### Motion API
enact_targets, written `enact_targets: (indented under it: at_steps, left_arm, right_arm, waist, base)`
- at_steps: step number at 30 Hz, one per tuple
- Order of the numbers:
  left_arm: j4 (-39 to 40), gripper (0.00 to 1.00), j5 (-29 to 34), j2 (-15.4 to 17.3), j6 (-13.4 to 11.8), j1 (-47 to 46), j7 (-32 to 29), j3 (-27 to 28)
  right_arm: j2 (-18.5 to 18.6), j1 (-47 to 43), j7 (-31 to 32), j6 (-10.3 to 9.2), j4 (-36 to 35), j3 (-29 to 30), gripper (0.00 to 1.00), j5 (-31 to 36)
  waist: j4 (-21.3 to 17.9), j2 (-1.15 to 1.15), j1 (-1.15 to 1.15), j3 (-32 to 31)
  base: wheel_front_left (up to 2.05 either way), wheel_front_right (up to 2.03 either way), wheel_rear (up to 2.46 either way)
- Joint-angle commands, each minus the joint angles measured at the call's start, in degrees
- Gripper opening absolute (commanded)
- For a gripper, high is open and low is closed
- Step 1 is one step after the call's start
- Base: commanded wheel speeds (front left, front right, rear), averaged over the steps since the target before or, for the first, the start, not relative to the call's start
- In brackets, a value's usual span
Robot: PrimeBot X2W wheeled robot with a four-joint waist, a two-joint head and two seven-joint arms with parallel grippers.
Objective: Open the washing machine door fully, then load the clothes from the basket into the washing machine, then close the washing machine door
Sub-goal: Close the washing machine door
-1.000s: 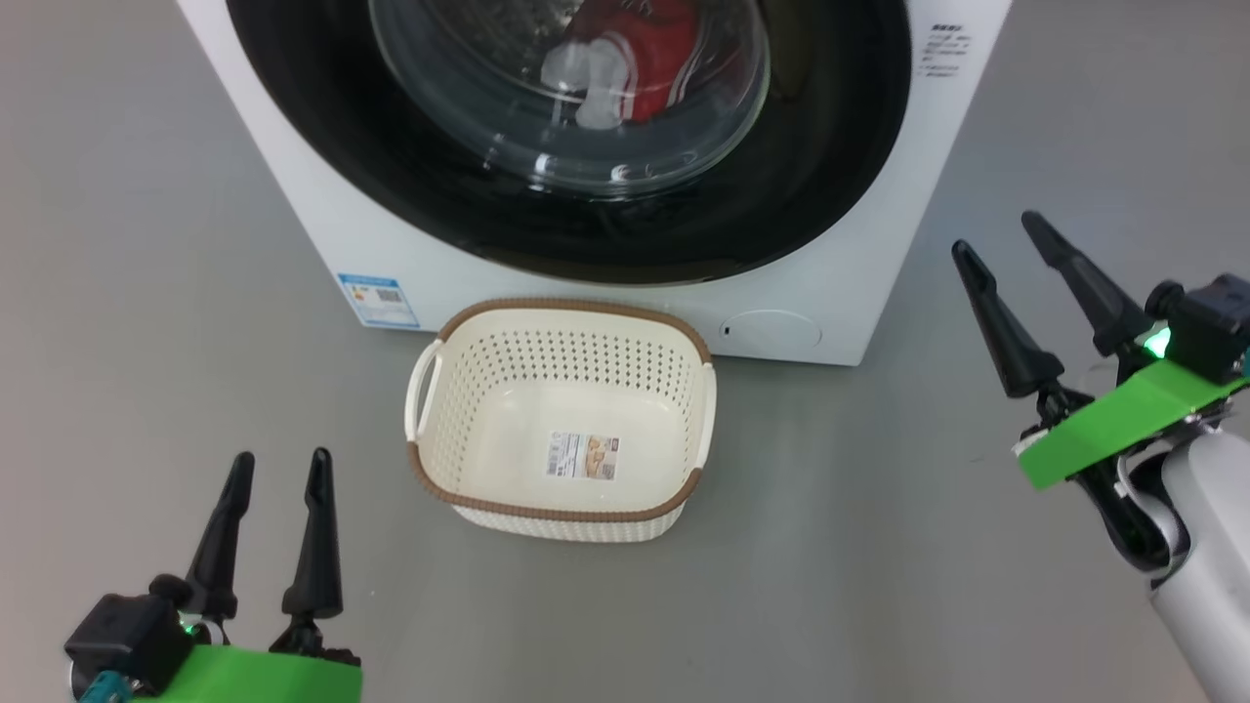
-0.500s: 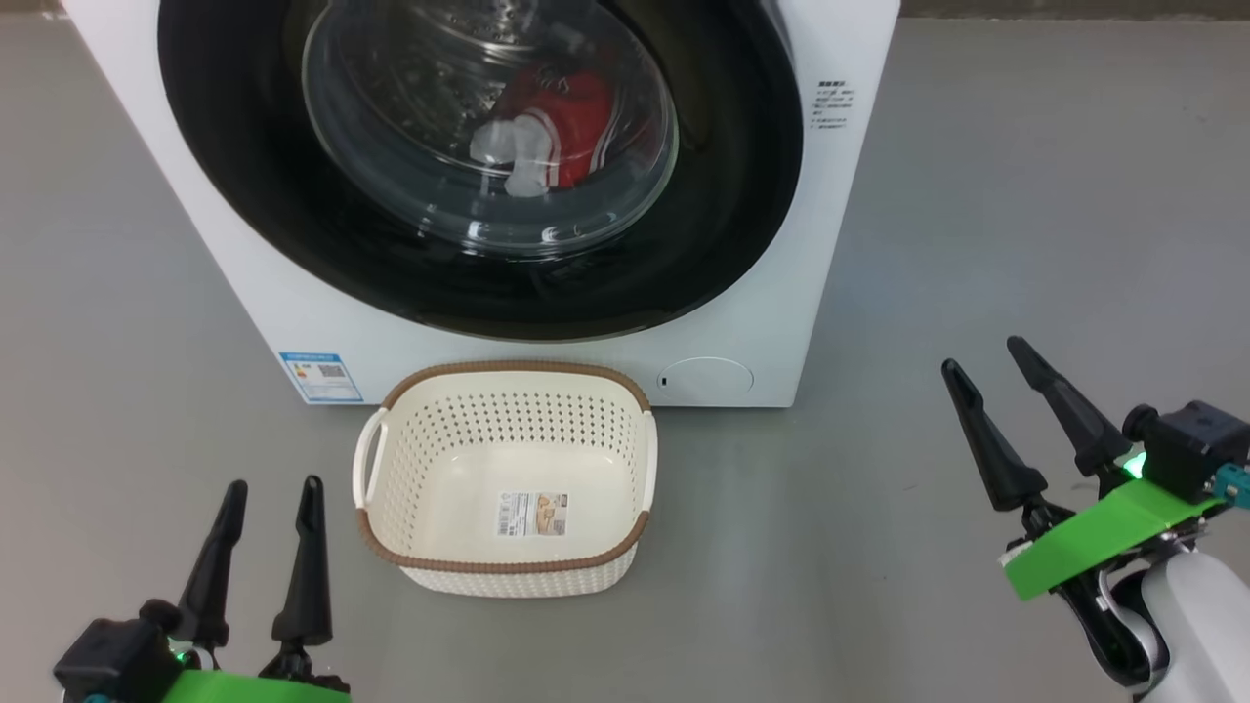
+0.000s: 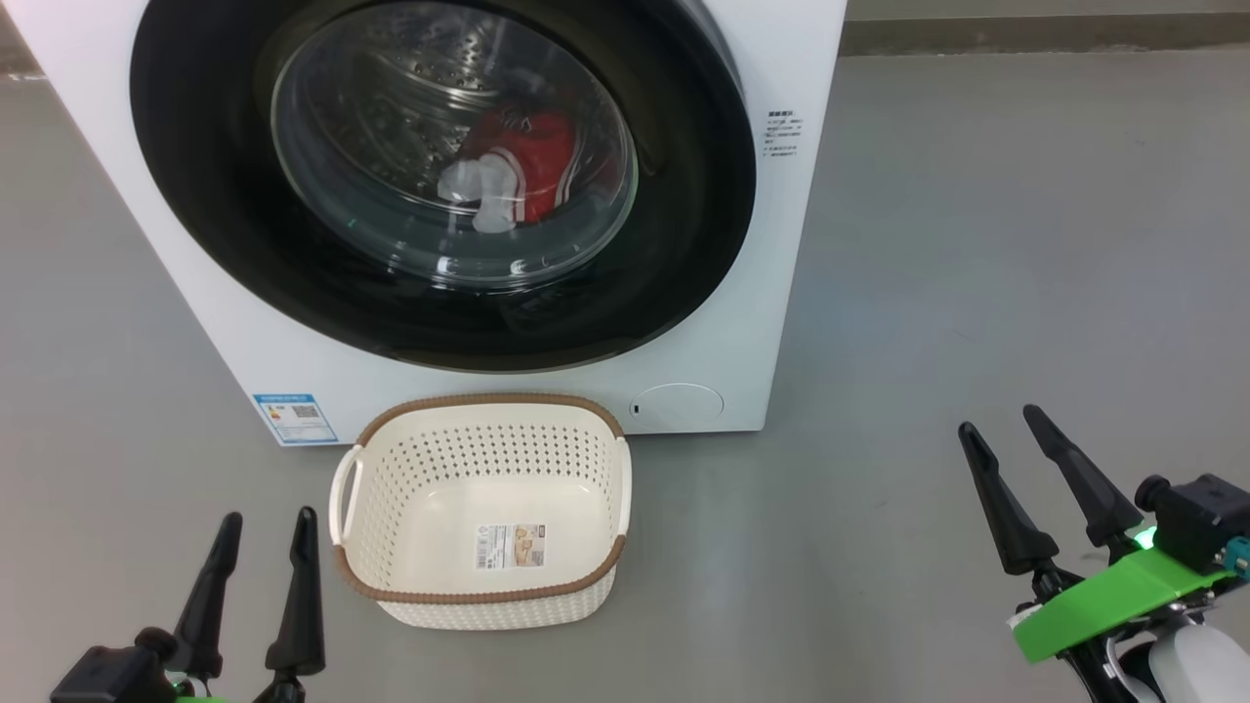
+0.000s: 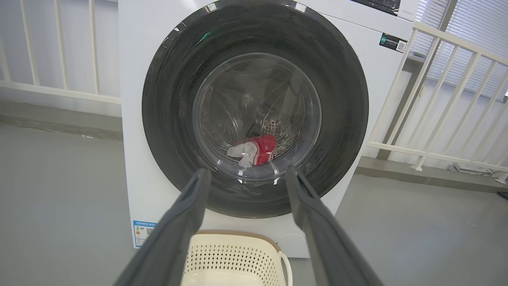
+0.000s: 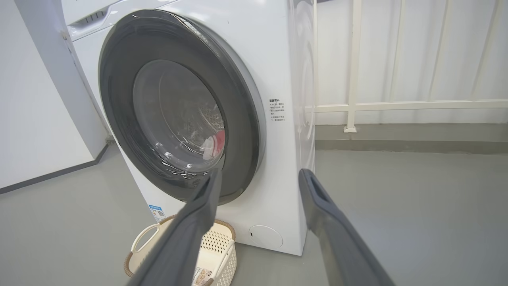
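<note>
— Status, left hand [image 3: 269, 517]?
— Fingers spread wide, nothing held, high over floor [image 3: 928, 293], just left of basket [image 3: 488, 398].
— Right hand [image 3: 998, 422]?
— Also spread wide and holding nothing, well off to basket's right.
— Basket itself?
— Upright on floor, just in front of washing machine [image 3: 781, 293], sticker on its bottom.
— Behind it?
— Washing machine door [image 3: 195, 195] closed against front. Clothes [image 3: 527, 166], red, lie in drum behind glass.
</note>
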State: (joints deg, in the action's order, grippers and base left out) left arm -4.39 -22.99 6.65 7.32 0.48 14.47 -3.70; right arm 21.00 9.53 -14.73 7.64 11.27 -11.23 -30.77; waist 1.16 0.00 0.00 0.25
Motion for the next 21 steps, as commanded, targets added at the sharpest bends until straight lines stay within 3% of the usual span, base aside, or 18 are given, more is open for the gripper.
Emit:
enact_targets:
  at_steps: [1, 21]
  left_arm:
    - [1.2, 1.0, -0.4, 1.1, 0.2, -1.1, 0.5, 2.1]
    - [1.1, 1.0, -0.2, 1.3, 0.2, -0.5, 0.5, 2.0]
  right_arm:
    - [0.5, -0.3, -0.3, -0.15, -1.6, -0.4, 1.0, 0.6]
    - [-1.4, -3.6, -0.3, -0.15, -1.7, 2.5, 1.0, 2.3]
  waist:
    - [-0.3, 0.0, 0.0, -0.1]
    - [-1.5, 0.0, 0.0, -0.5]
  base:
    - [0.0, 0.0, 0.0]
    - [0.0, 0.0, 0.0]
